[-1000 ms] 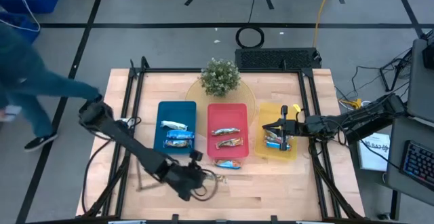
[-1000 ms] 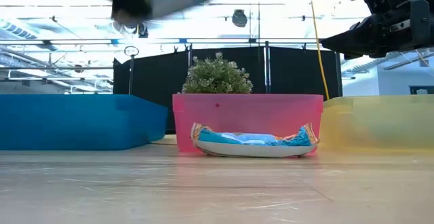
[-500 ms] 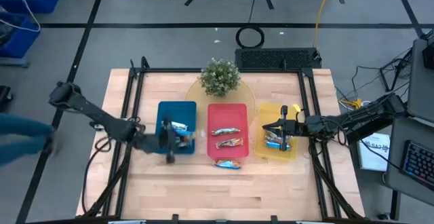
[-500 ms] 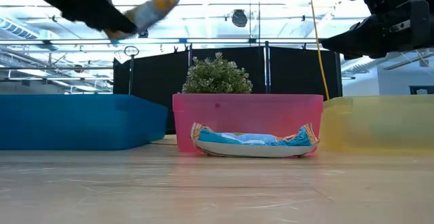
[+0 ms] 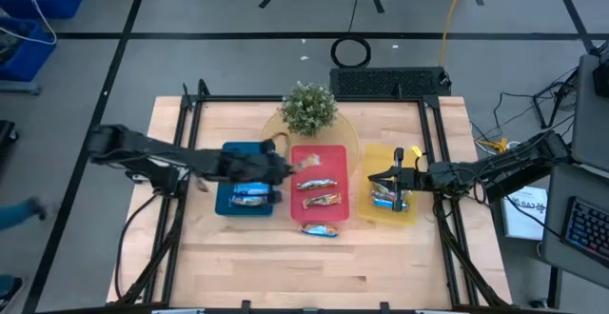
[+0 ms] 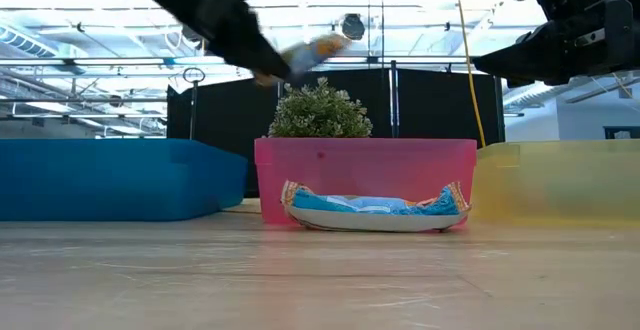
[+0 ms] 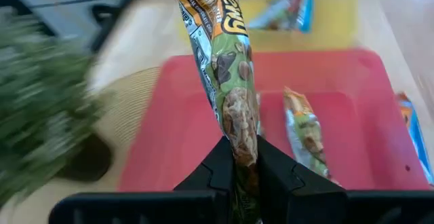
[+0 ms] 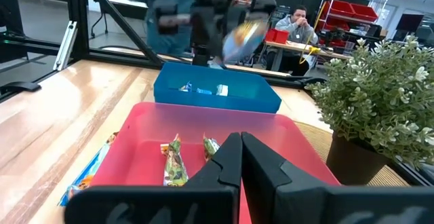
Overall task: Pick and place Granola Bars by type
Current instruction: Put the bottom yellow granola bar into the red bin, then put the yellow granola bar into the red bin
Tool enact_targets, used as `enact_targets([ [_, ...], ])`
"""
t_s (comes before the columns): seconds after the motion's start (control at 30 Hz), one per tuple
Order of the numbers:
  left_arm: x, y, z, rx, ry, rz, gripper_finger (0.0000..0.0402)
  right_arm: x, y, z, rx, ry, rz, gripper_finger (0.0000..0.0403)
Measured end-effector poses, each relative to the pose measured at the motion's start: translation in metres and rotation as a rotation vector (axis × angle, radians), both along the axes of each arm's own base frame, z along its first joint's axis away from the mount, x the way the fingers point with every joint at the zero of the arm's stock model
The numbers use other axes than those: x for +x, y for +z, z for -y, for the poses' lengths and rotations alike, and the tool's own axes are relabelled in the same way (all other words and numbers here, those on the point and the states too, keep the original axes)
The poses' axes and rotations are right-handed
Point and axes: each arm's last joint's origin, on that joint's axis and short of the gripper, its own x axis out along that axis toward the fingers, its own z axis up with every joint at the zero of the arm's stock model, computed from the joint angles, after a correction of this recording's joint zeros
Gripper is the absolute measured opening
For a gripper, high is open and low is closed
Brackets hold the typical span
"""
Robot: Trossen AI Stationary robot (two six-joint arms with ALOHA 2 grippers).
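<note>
Workshop room lying around the wooden table

Grey floor [image 5: 238,57] crossed by dark tape lines is spreading around the table [image 5: 285,266]; a coiled cable [image 5: 350,51] is lying on it and a yellow cable [image 5: 455,9] is running down. A keyboard [image 5: 582,226] is sitting at the right. Bright ceiling lights [image 6: 420,0] are glaring above a dark partition [image 6: 430,105]; red bins [image 8: 352,10] are stacked behind a seated person [image 8: 298,28].

High view: overhead, straight down on whole table [image 5: 381,266]. Low view: tabletop level, facing room. Wrist views: close, facing each other; both share red tray [image 7: 183,142].
</note>
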Motion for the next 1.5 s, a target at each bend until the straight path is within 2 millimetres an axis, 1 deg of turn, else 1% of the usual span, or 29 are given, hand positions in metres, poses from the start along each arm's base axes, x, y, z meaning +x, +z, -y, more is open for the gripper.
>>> enact_targets([
  [0.1,0.031,-0.013,0.003,0.04,-0.082,-0.087,0.0039,0.0,-0.001,0.0,-0.004,0.0,-0.006,0.0],
  [0.17,0.047,-0.025,0.003,0.075,-0.12,-0.181,0.0039,0.0,-0.001,0.0,-0.007,0.0,-0.007,0.0],
  [0.27,0.065,-0.043,-0.003,0.094,-0.117,-0.304,0.0039,0.0,-0.001,0.0,-0.008,0.0,-0.008,0.0],
  [0.4,0.083,-0.057,-0.011,0.079,-0.119,-0.37,0.004,0.0,-0.001,0.0,-0.012,0.001,-0.016,0.0],
  [0.5,0.088,-0.065,-0.015,0.065,-0.148,-0.396,0.0047,0.0,-0.002,0.0,-0.017,0.001,-0.023,0.0],
  [0.63,0.09,-0.065,-0.016,0.078,-0.15,-0.395,0.0071,0.0,-0.002,0.0,-0.017,0.001,-0.026,0.0],
  [0.77,0.089,-0.057,-0.016,0.072,-0.142,-0.374,0.0113,0.0,-0.003,0.0,-0.025,0.001,-0.028,0.0],
  [0.93,0.084,-0.04,-0.015,0.065,-0.147,-0.335,0.0175,0.0,-0.003,0.0,-0.025,0.001,-0.029,0.0],
  [1.0,0.077,-0.028,-0.013,0.069,-0.207,-0.324,0.0191,0.0,-0.003,0.0,-0.024,0.001,-0.029,0.0],
  [1.03,0.072,-0.019,-0.012,0.079,-0.248,-0.286,0.0195,0.0,-0.003,0.0,-0.024,0.001,-0.029,0.0],
  [1.1,0.056,-0.005,-0.01,0.098,-0.309,-0.198,0.0194,0.0,-0.003,0.0,-0.026,0.001,-0.029,0.0],
  [1.17,0.037,0.006,-0.012,0.106,-0.314,-0.043,0.018,0.0,-0.003,0.0,-0.034,0.002,-0.033,0.0],
  [1.27,-0.004,0.011,-0.021,0.114,-0.264,0.187,0.0135,0.0,-0.004,0.0,-0.039,0.002,-0.047,0.0],
  [1.33,-0.036,0.004,-0.026,0.105,-0.239,0.294,0.0098,0.0,-0.006,0.0,-0.041,0.002,-0.06,0.0],
  [1.37,-0.052,-0.002,-0.027,0.08,-0.224,0.328,0.0077,0.0,-0.006,0.0,-0.037,0.002,-0.059,0.0],
  [1.47,-0.088,-0.018,-0.029,-0.028,-0.164,0.423,0.0018,0.001,-0.006,0.0,-0.025,0.001,-0.062,0.0],
  [1.5,-0.097,-0.022,-0.029,-0.06,-0.149,0.452,0.001,0.001,-0.007,0.0,-0.025,0.002,-0.065,0.0],
])
